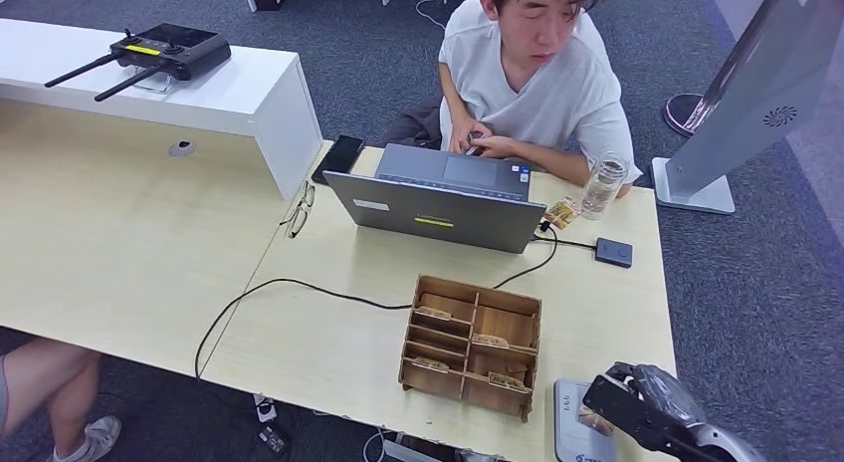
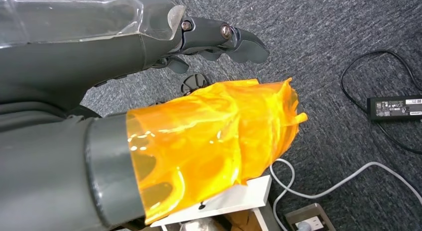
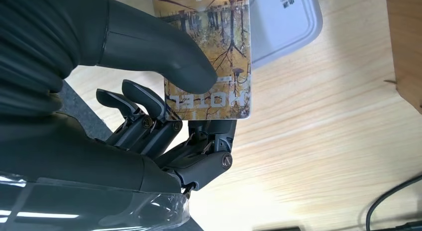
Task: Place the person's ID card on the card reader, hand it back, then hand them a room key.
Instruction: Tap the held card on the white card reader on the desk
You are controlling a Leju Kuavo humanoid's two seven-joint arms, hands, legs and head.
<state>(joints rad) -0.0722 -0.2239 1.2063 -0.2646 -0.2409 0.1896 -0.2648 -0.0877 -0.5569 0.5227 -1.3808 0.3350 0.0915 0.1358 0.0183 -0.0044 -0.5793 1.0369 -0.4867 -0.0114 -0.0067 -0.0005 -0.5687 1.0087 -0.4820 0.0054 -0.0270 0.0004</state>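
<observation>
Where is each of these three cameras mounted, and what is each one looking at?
Head view: high on the robot, looking down at the desk, laptop and seated person; right hand shows.
Left wrist view: behind the left hand, facing carpet and cables.
Right wrist view: behind the right hand, which pinches a hotel card above the card reader.
Shared: head and right wrist views show the reader.

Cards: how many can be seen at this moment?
At least 6: one in the right hand, pinched, printed HOTEL; one by the bottle; four in the wooden box at. More may be hidden there.
</observation>
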